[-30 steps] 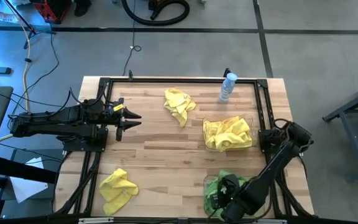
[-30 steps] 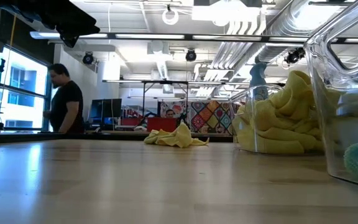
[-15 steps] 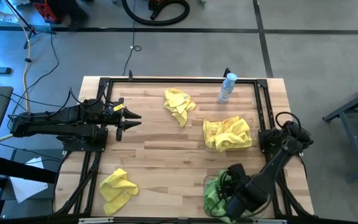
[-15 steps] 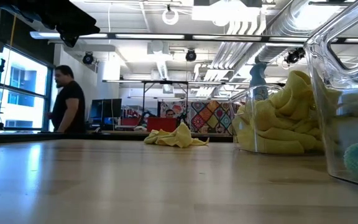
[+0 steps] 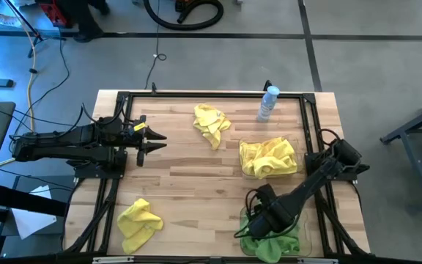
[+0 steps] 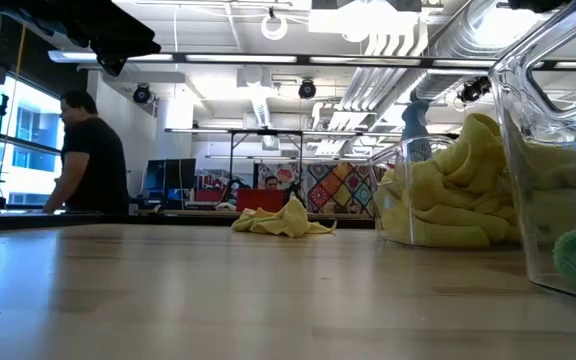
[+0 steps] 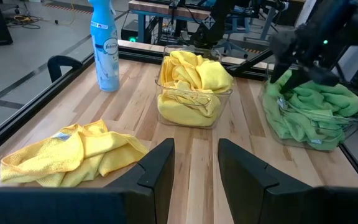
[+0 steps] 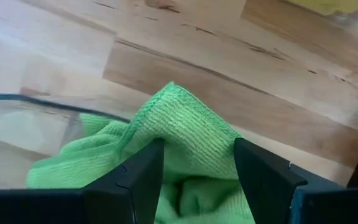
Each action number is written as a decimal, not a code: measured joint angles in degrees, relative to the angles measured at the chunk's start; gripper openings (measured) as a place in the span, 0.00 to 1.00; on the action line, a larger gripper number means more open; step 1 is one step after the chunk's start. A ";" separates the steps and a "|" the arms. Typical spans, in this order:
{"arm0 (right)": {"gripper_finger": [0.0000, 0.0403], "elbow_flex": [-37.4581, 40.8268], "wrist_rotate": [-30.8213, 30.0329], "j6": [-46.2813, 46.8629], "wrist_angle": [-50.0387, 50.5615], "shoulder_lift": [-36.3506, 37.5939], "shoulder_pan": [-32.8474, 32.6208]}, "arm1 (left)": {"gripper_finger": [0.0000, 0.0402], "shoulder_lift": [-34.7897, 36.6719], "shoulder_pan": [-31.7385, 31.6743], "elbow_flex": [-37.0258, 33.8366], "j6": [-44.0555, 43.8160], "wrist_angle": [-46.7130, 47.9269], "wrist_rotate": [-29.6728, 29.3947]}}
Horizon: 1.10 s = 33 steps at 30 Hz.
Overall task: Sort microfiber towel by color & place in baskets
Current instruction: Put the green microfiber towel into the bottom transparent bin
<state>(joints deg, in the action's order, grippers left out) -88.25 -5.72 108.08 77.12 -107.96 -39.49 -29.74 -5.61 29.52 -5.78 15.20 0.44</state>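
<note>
Right hand [image 5: 251, 226] sits low over the green basket [image 5: 305, 236] at the table's near right corner. In its wrist view we see both fingers [image 8: 135, 174] spread, a ridge of green microfiber towel [image 8: 179, 140] rising between them. Fingers apart, not pinching; we judge the cloth released or about to be, not gripped.

Left hand [image 5: 152, 142] waits far across the table from the right hand, over the left edge, fingers open and empty.

Where the cloths lie, taken from the right hand:
- green pile [image 5: 269, 242] directly under it, mounded above the basket rim
- yellow basket [image 5: 293, 139] just beyond it, heaped with yellow towels [image 5: 268, 157]
- one loose yellow towel [image 5: 211, 125] further off past that basket, toward the spray bottle [image 5: 269, 103]
- another loose yellow towel [image 5: 139, 221] well off to its side, near the table's front left corner

Two yellows not yet sorted, by our reckoning.

Risks from here, as we judge them:
- The fold standing between the fingers could snag on a pad as the hand lifts, dragging the cloth back out over the rim.
- The light clear basket may shift or tip if the cloth catches.
- The yellow basket is already heaped; more cloths could spill over its wall.
</note>
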 joint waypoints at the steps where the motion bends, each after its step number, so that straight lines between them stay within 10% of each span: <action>1: 0.48 0.80 0.25 -0.32 -1.12 0.00 0.11 | 0.28 0.00 0.00 0.00 0.00 0.00 -0.01; 14: 0.02 1.64 0.24 -0.12 -3.02 0.02 -0.41 | 0.28 -0.02 0.02 0.00 0.00 0.00 -0.02; 33: 0.01 -8.76 2.19 1.35 -1.47 0.11 -2.95 | 0.28 -0.02 0.02 0.00 -0.02 -0.02 -1.04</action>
<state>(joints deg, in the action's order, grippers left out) -97.01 -3.52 109.43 75.65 -107.85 -42.44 -29.76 -5.58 29.52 -5.80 15.18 -0.60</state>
